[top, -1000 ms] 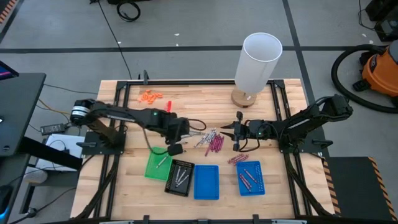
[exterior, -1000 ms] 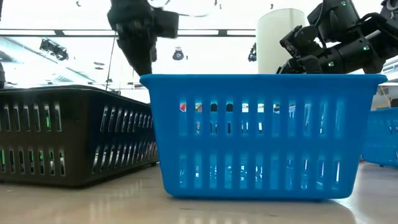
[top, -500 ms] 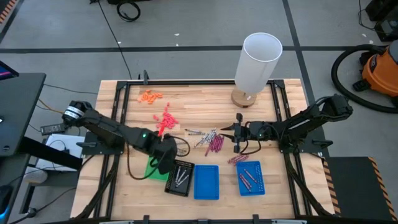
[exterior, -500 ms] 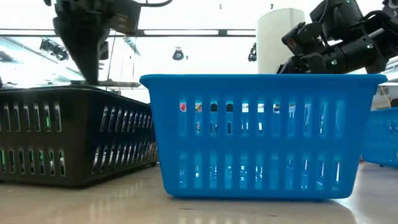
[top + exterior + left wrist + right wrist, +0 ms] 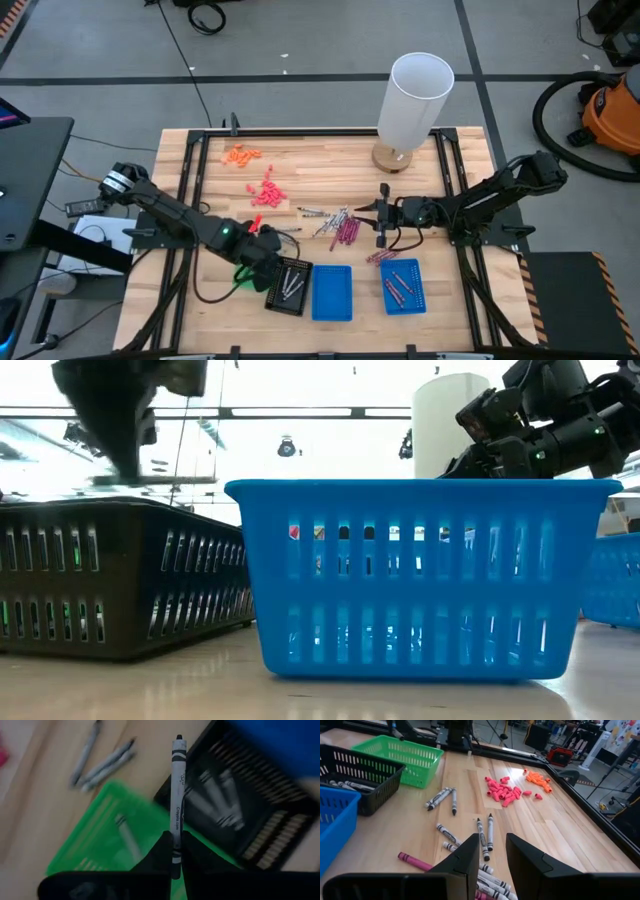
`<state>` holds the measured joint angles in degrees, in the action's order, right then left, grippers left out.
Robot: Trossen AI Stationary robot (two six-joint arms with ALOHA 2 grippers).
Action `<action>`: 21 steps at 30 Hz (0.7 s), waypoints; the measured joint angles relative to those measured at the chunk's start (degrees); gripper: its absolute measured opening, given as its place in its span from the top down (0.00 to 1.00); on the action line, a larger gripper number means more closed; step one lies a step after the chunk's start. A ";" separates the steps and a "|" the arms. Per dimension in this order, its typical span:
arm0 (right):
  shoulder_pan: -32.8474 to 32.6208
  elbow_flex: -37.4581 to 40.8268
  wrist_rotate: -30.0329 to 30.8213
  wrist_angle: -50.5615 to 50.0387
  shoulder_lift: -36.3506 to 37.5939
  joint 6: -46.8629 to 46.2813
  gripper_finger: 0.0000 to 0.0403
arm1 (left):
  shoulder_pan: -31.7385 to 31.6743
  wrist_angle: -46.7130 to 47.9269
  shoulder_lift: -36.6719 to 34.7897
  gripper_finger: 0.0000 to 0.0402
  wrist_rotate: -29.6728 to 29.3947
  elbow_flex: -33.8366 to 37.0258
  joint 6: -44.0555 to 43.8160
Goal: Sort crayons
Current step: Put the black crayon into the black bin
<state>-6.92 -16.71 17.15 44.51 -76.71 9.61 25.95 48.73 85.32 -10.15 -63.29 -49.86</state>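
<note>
My left gripper (image 5: 264,262) (image 5: 174,840) is shut on a silvery-grey crayon (image 5: 177,790), above the spot where the green tray (image 5: 95,845) meets the black tray (image 5: 288,285). The green tray holds one grey crayon (image 5: 128,834). The black tray holds several grey crayons (image 5: 220,805). Loose grey and maroon crayons (image 5: 337,226) lie mid-table. My right gripper (image 5: 379,216) (image 5: 492,851) stands open just right of the loose crayons, nothing between its fingers. The right blue tray (image 5: 404,286) holds maroon crayons. My left gripper pinches the grey crayon near one end (image 5: 174,851) between its two fingers. The fingers slant down from the table's left, and the crayon lies about level across their tips. It is lifted clear above the trays.
A blue tray (image 5: 332,293) with nothing in it sits between the black tray and the right blue tray. A tall white cylinder (image 5: 415,100) stands at the far edge. Pink bits (image 5: 266,192) and orange bits (image 5: 241,155) lie at the far left. A few maroon crayons (image 5: 381,256) lie by the right blue tray.
My left gripper has gone from beside the loose crayons toward the table's near edge and a little left, rolling its wrist. It now hangs over the green and black trays, with the grey crayon held clear of them.
</note>
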 joint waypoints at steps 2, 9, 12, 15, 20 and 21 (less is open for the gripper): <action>-0.01 0.00 1.04 0.01 0.00 0.08 0.74 | -0.04 -4.44 0.00 0.95 0.75 0.00 1.67; -0.13 0.00 1.37 -0.01 0.00 0.02 0.74 | 0.15 -13.57 1.40 0.95 1.29 -0.03 1.70; -0.36 0.00 1.35 0.00 0.00 0.00 0.74 | 1.25 -14.13 3.11 0.95 1.31 -0.11 -0.42; -0.46 0.00 1.38 0.05 -0.01 0.02 0.74 | 2.21 -14.90 4.64 0.95 1.66 -0.09 -3.99; -0.46 -0.02 1.39 0.55 0.00 0.44 0.74 | 2.48 -15.24 5.90 0.94 2.33 -0.09 -8.44; -0.46 -0.02 1.39 0.70 0.00 0.44 0.74 | 2.45 -15.49 5.90 0.94 2.35 -0.09 -9.30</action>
<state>-7.38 -16.73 18.55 45.21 -76.71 10.04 28.40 33.24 91.22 -7.80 -63.37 -59.16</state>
